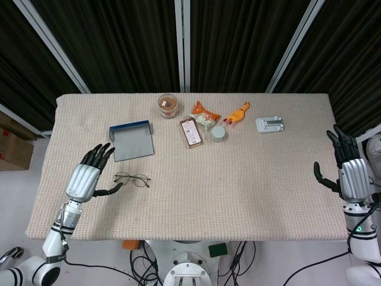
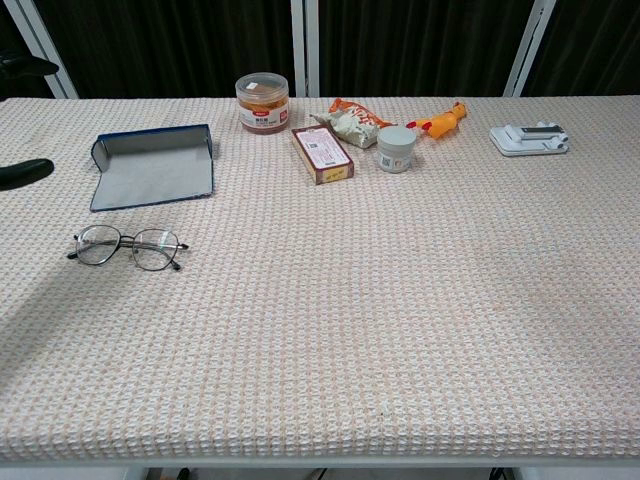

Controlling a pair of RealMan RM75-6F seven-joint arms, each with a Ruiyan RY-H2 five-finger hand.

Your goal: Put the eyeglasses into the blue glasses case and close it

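Thin wire-framed eyeglasses (image 1: 132,179) (image 2: 128,247) lie flat on the beige cloth table at its left front. Behind them the blue glasses case (image 1: 131,140) (image 2: 152,165) lies open, its grey lining facing up. My left hand (image 1: 89,174) hovers open just left of the eyeglasses, fingers spread and thumb tip close to the frame; only dark fingertips (image 2: 25,172) show at the left border of the chest view. My right hand (image 1: 347,168) is open at the table's right edge, far from both objects.
Along the back of the table stand a round jar (image 1: 168,105), a brown box (image 1: 191,131), an orange snack bag (image 1: 204,114), a small white tub (image 1: 218,133), a rubber chicken toy (image 1: 237,112) and a white holder (image 1: 271,125).
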